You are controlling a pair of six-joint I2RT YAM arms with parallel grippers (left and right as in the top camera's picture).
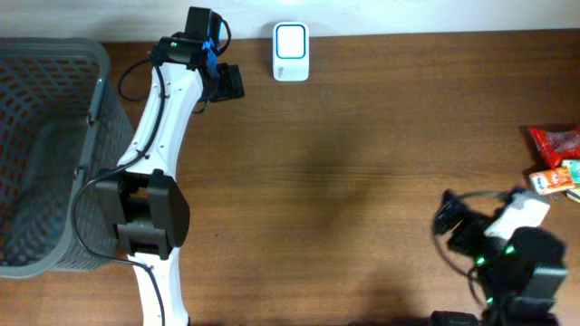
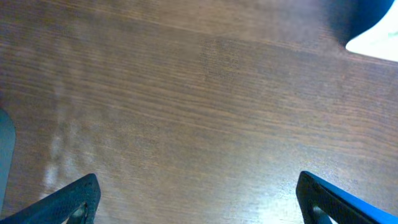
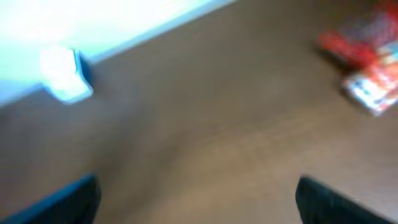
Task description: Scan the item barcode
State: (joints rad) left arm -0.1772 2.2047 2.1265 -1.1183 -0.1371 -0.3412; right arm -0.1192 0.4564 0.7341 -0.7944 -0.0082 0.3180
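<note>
The white barcode scanner (image 1: pixel 291 52) stands at the table's far edge; its corner (image 2: pixel 375 41) shows in the left wrist view, and it appears blurred (image 3: pixel 64 75) in the right wrist view. The items lie at the right edge: a red packet (image 1: pixel 555 141) (image 3: pixel 356 41) and an orange-and-white packet (image 1: pixel 554 179) (image 3: pixel 374 87). My left gripper (image 1: pixel 230 81) (image 2: pixel 198 190) hovers just left of the scanner, open over bare wood. Near the front right, my right gripper (image 1: pixel 447 223) (image 3: pixel 198 190) is open and empty, well short of the packets.
A grey wire basket (image 1: pixel 43 154) fills the left end of the table. The left arm (image 1: pixel 159 154) stretches from the front edge along the basket's right side. The right arm's base (image 1: pixel 530 272) sits at the front right corner.
</note>
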